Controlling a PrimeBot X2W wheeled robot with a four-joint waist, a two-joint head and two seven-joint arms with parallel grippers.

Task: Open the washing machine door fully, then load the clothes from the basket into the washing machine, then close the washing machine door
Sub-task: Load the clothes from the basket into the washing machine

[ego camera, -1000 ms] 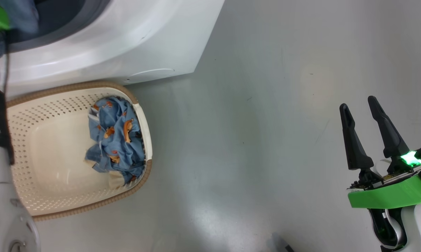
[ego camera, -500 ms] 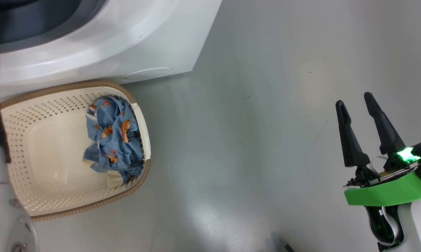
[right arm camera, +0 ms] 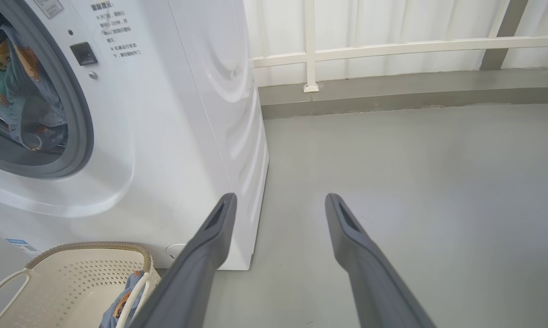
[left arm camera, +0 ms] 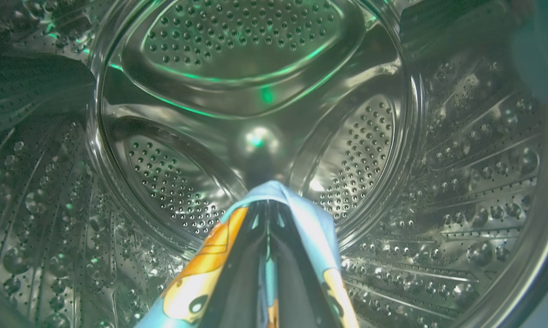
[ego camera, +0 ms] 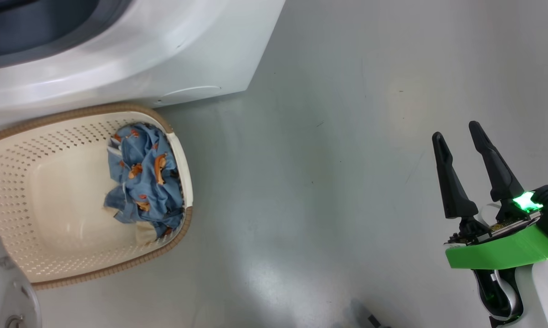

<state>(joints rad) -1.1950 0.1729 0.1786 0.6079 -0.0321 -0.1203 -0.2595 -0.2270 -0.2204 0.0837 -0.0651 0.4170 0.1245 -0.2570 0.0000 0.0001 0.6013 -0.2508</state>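
Observation:
In the left wrist view my left gripper (left arm camera: pixel 267 205) is deep inside the steel perforated drum (left arm camera: pixel 255 91) of the washing machine. It is shut on a light blue garment (left arm camera: pixel 201 273) with orange figures, which drapes over both fingers. The same garment (right arm camera: pixel 18 105) hangs in the washing machine (right arm camera: pixel 173 136) opening in the right wrist view. More of the clothes (ego camera: pixel 141 177) lie bunched at the right end of the cream basket (ego camera: pixel 9 150), which stands on the floor against the washing machine (ego camera: pixel 164 59). My right gripper (ego camera: pixel 456 130) stands open over bare floor, far right of the basket. The washing machine door is out of view.
Grey floor (ego camera: pixel 324 182) stretches between the basket and my right arm. A white railing and wall (right arm camera: pixel 310 45) run behind the machine's right side. My pale left forearm (ego camera: pixel 0 291) crosses the lower left corner beside the basket.
My left arm has lifted the blue garment a little inside the drum, leaving the head view's upper left. The head camera has shifted slightly. The right gripper stays open.

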